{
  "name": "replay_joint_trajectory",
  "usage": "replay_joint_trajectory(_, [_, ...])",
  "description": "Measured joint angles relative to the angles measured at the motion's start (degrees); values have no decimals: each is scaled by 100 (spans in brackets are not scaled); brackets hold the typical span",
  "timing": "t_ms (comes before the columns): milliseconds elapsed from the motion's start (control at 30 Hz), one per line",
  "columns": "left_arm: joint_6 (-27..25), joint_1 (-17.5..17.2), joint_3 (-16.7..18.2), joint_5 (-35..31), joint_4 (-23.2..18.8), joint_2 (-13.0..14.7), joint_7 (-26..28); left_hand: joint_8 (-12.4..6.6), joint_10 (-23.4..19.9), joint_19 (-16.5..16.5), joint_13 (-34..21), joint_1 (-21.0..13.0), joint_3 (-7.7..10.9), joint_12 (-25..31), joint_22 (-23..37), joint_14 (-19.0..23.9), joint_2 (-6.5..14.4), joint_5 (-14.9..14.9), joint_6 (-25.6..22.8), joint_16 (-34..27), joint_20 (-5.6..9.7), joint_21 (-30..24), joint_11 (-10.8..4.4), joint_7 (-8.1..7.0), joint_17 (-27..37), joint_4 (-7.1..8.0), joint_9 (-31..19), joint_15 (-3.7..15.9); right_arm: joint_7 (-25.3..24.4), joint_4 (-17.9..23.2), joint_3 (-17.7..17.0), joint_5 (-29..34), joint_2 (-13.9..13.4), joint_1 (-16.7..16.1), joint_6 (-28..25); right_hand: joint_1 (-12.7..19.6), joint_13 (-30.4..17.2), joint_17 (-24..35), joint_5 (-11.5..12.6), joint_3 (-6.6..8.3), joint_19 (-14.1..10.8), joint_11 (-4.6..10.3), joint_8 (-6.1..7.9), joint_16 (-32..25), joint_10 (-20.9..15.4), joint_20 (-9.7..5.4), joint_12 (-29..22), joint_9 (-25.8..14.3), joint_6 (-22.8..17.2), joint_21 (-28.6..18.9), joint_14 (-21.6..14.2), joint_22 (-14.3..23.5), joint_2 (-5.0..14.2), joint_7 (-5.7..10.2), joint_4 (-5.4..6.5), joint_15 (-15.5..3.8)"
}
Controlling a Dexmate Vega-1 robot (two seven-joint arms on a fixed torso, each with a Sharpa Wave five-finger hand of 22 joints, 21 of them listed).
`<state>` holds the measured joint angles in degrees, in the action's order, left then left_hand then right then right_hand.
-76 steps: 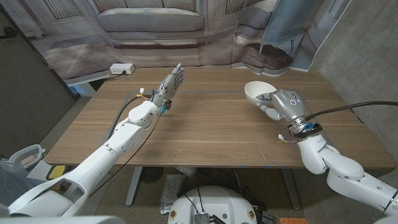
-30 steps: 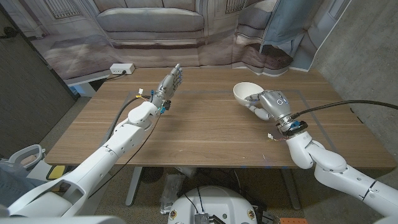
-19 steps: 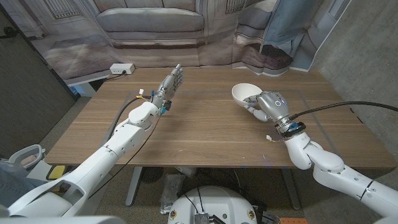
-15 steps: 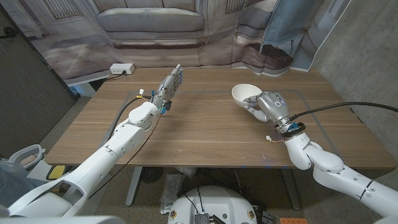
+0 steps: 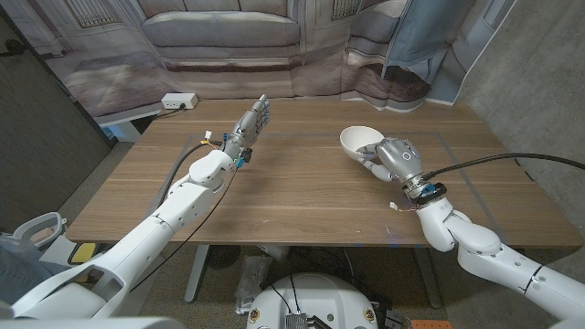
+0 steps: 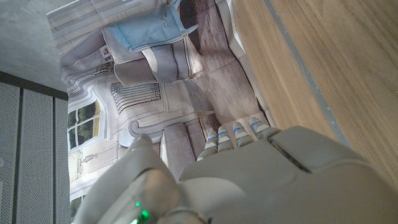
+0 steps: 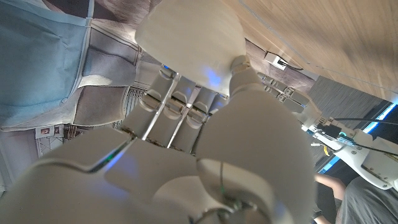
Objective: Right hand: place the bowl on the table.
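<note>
i hold the white bowl (image 5: 359,139) in my right hand (image 5: 395,157), over the right half of the wooden table (image 5: 302,183). the bowl sits at the far, leftward side of my hand, tipped so that its open mouth faces up and away from me, with my fingers inside its near rim and my thumb outside. i cannot tell from the head view whether its base touches the wood or hangs just above it. in my right wrist view the bowl's rounded outside (image 7: 189,40) bulges just past my fingers (image 7: 177,102), pressed close against my thumb. what i can see of the bowl's inside is bare white, with nothing in it.

my left hand (image 5: 251,123) is well apart from the bowl, over the far left part of the table, standing on its edge with the fingers straight and together, pointing away from me, holding nothing. my left wrist view looks along its back (image 6: 267,180) towards the table's edge and the printed backdrop (image 5: 228,37) beyond.

at the table's far left corner a white power strip (image 5: 179,100) lies on the table top.
</note>
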<state>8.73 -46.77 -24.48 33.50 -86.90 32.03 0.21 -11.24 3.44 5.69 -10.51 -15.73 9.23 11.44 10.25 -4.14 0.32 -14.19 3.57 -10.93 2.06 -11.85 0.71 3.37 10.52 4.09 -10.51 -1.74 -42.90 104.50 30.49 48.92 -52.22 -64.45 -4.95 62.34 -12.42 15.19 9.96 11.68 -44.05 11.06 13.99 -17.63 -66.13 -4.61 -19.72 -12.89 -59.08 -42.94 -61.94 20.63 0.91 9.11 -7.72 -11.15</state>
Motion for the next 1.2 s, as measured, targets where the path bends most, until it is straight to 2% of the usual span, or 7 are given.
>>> replay_joint_trajectory(600, [80,112,-7,29,193,-54,-139,0,0,0,0,0,0,0,0,0,0,0,0,0,0,0,0,0,0,0,0,0,42,-289,283,59,88,213,-53,0,1,-30,-6,-39,42,-1,-26,26,1,-39,9,-5,-20,-55,1,-2,0,21,6,1])
replay_joint_trajectory(1200, [82,152,-23,31,248,-75,-152,0,0,0,0,0,1,0,0,0,0,0,0,0,0,0,0,0,0,0,0,0,256,-562,488,-7,126,434,-69,0,-2,-29,2,-46,72,-3,-17,23,3,-10,11,-3,-21,-143,-9,-3,0,22,-1,11])
